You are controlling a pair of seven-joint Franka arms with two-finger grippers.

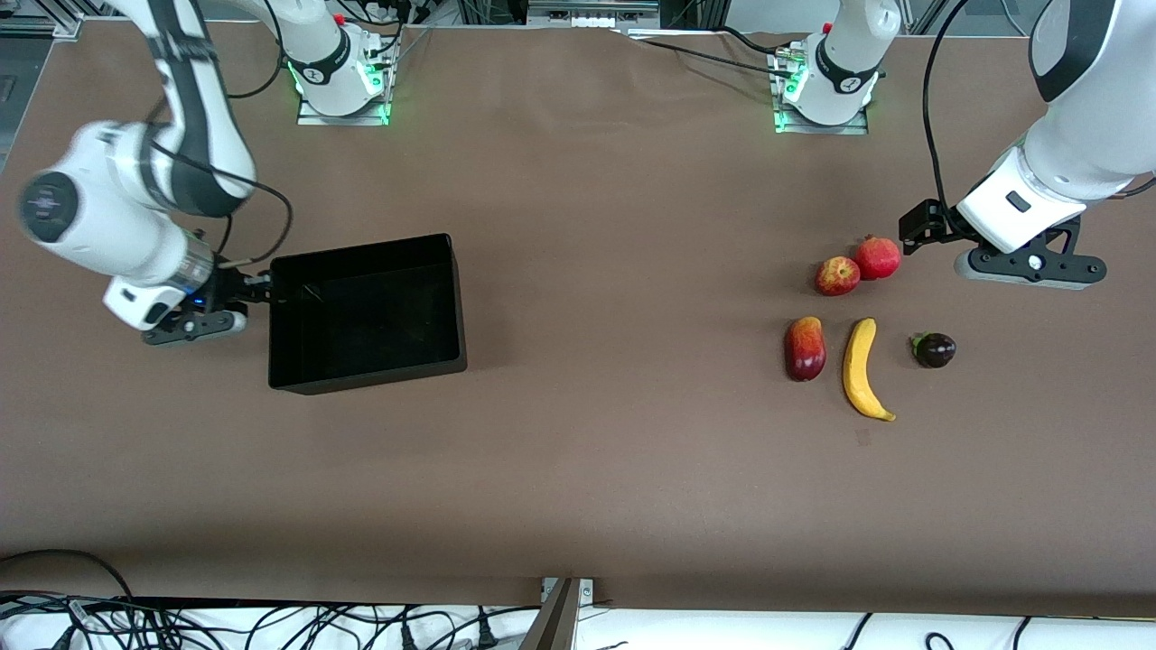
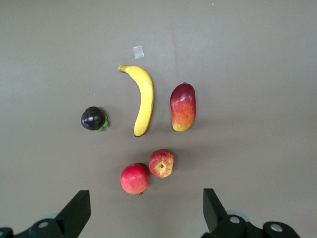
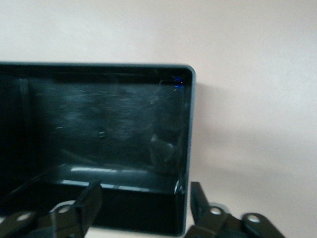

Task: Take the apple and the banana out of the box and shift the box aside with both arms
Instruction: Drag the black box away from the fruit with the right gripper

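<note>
The black box (image 1: pixel 366 311) stands toward the right arm's end of the table, empty inside (image 3: pixel 99 124). My right gripper (image 1: pixel 256 285) (image 3: pixel 143 196) is open, up in the air above the box's end by a corner, fingers spread apart. Toward the left arm's end lie the pomegranate (image 1: pixel 878 257) (image 2: pixel 134 178) touching the apple (image 1: pixel 837 275) (image 2: pixel 162 163), then nearer the front camera the mango (image 1: pixel 806 348) (image 2: pixel 183 106), banana (image 1: pixel 862 366) (image 2: pixel 143 99) and purple fruit (image 1: pixel 935 349) (image 2: pixel 93 118). My left gripper (image 1: pixel 1030 267) (image 2: pixel 146 198) is wide open and empty, up in the air beside the pomegranate.
A small tape mark (image 1: pixel 862 438) (image 2: pixel 138 52) lies on the brown table just nearer the front camera than the banana. The arm bases (image 1: pixel 341 72) (image 1: pixel 826 81) stand along the table's edge farthest from the camera. Cables (image 1: pixel 271 623) hang at the nearest edge.
</note>
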